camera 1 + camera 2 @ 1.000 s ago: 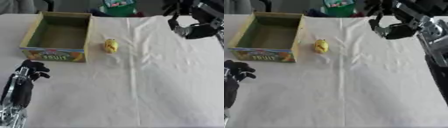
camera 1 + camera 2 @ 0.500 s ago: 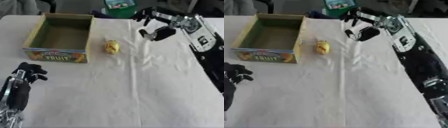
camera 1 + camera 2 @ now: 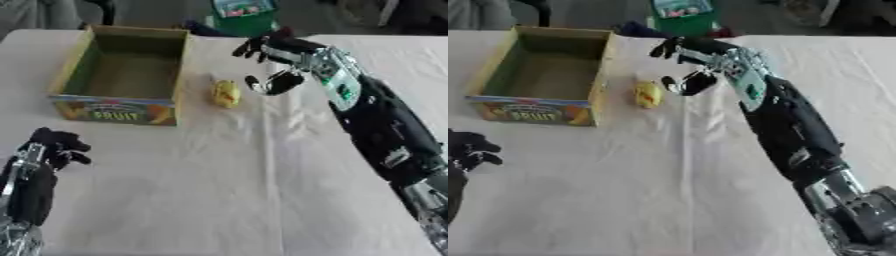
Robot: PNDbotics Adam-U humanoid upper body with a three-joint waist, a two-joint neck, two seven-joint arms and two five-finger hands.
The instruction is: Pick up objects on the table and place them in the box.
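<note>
- The right hand [image 3: 273,65] is hovering at the fruit's [image 3: 227,93] two o'clock, fingers spread, holding nothing.
- The left hand [image 3: 52,148] is hovering at seven o'clock, fingers curled, empty.

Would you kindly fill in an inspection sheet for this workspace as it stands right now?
Surface: table under a white cloth, creased.
Job's things: yellow fruit lies on the cloth just right of the cardboard box; the box looks empty.
Clutter: nothing seen on the table.
Hands: right hand open, spread beside the fruit, not touching it; left hand curled near the lower left, holding nothing.
Cables: nothing seen.
Surroundings: green container beyond the far edge.
</note>
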